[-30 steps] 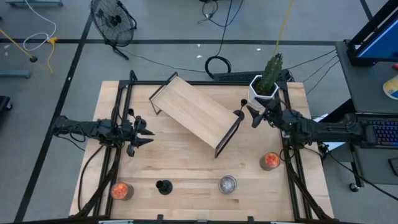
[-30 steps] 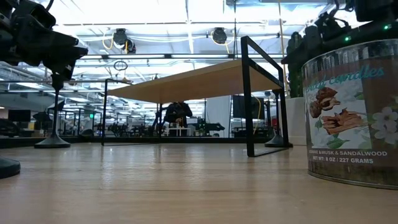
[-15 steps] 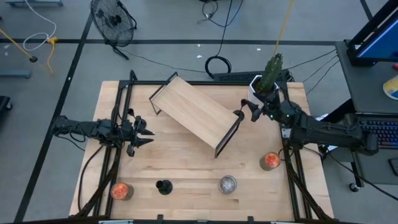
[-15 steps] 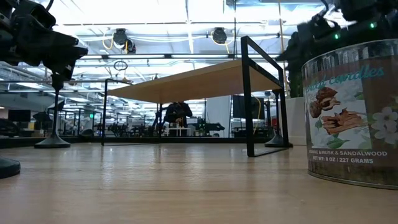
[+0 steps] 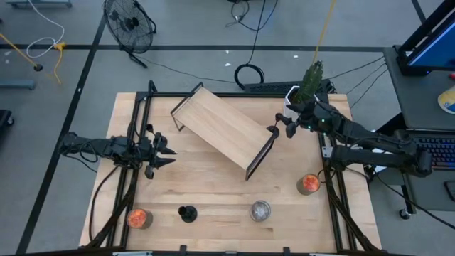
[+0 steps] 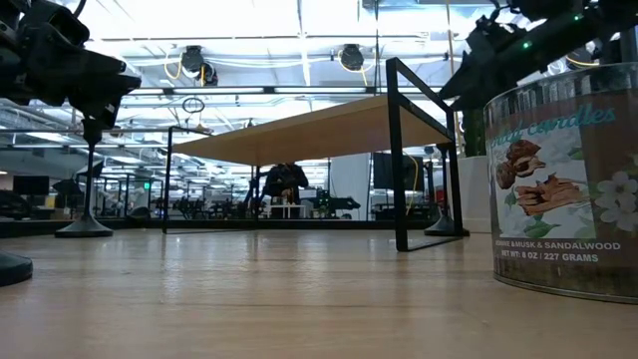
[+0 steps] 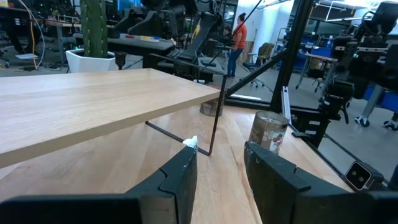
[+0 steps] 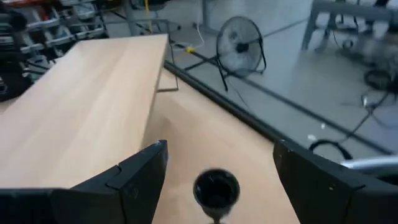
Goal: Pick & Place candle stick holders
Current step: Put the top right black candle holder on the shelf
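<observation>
A black candle stick holder [image 5: 274,131] stands upright on the table by the right end of the wooden shelf [image 5: 224,129]. My right gripper [image 5: 285,126] is open over it. In the right wrist view the holder's round top [image 8: 216,188] shows between the two spread fingers, apart from both. Another black holder [image 5: 187,212], a silvery cup [image 5: 260,210] and two orange glass cups [image 5: 138,217] [image 5: 308,184] stand along the near side. My left gripper [image 5: 163,152] is open and empty at the table's left.
The wooden shelf on black legs lies slantwise across the table's middle. A white pot with a green cactus [image 5: 304,92] stands at the far right corner, just behind my right arm. In the low view the silvery cup's labelled wall [image 6: 563,179] fills the right.
My right arm has swung toward the table's far edge and risen a little. Its gripper stays open by the black holder at the shelf's right end. The holder has not moved.
</observation>
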